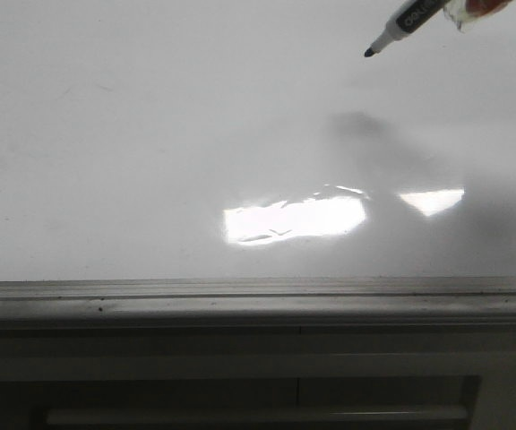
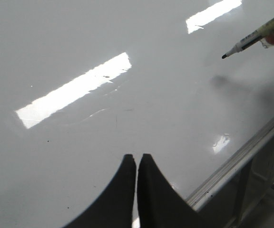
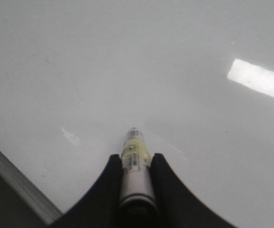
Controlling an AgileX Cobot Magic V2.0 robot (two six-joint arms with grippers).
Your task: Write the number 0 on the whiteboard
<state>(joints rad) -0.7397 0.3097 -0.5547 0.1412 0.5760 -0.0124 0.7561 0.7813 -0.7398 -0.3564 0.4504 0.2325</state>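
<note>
The whiteboard (image 1: 106, 134) is glossy white and fills most of every view. No drawn number 0 shows on it. My right gripper (image 3: 136, 159) is shut on a marker pen (image 3: 133, 140) with a white and black barrel. In the front view the pen (image 1: 403, 23) comes in from the top right, slanted, its black tip (image 1: 369, 53) held above the board with a soft shadow (image 1: 361, 125) below it. The pen also shows in the left wrist view (image 2: 251, 40). My left gripper (image 2: 137, 157) is shut and empty over the board (image 2: 80, 142).
The board's grey metal edge strip (image 1: 258, 296) runs along the near side, with a grey cabinet front (image 1: 258, 394) below it. The strip also shows in both wrist views (image 2: 241, 156) (image 3: 13, 180). Bright glare patches (image 1: 294, 219) lie on the board.
</note>
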